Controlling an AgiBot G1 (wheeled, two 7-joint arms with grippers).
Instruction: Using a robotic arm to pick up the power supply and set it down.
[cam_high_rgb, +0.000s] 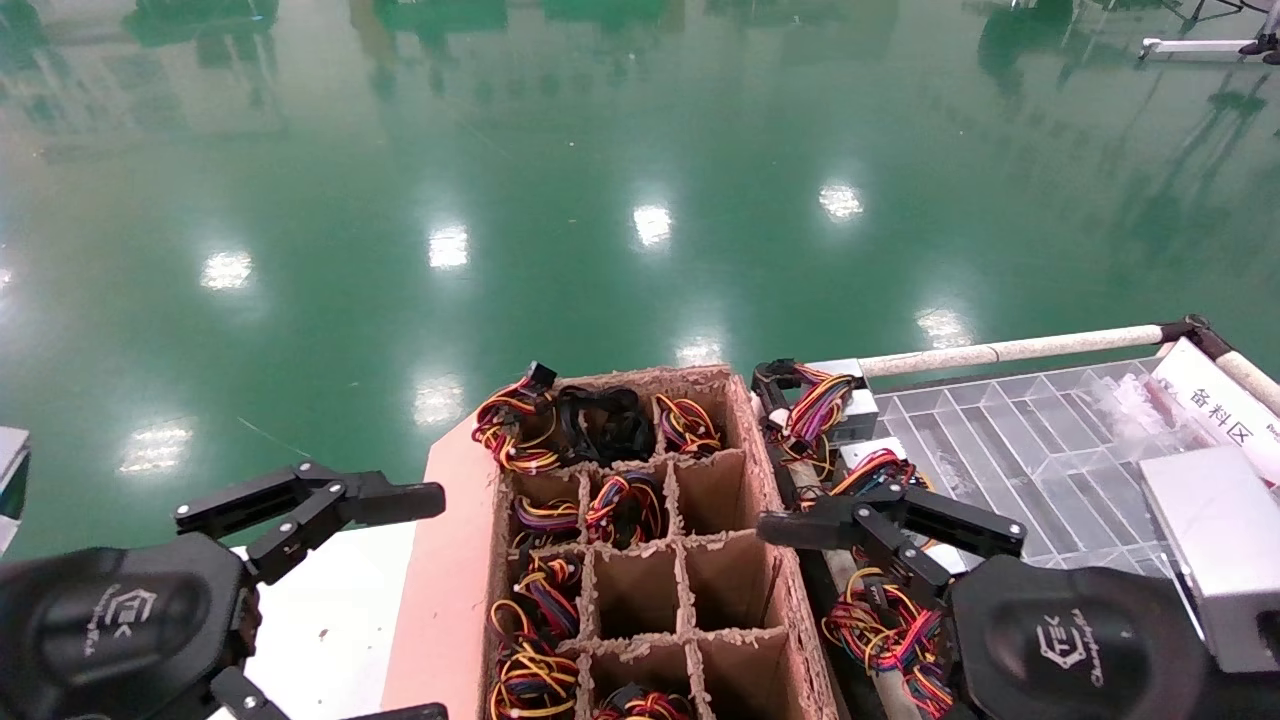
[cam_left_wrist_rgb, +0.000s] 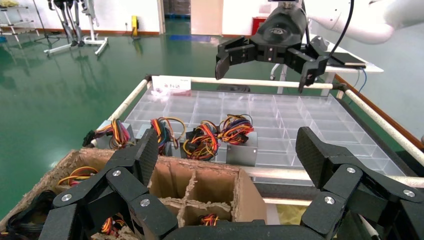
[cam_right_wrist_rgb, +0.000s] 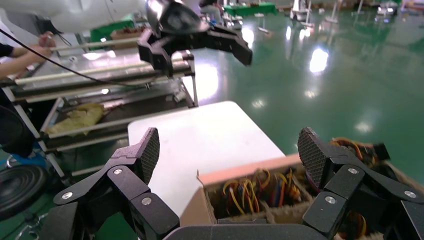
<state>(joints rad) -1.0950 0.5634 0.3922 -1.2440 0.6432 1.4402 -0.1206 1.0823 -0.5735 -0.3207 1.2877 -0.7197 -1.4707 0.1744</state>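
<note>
Power supplies (cam_left_wrist_rgb: 242, 142), four, line the tray (cam_left_wrist_rgb: 320, 125); both end effectors gape.

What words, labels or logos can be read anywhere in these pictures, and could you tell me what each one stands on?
"备料区": black characters on the white sign at the far edge of the clear divided tray.
A white logo with a line of lettering beside it, too small to read, on the housing of the left end effector.
The same logo and unreadable lettering on the housing of the right end effector.
The same sign in the left wrist view: characters too blurred to read.
</note>
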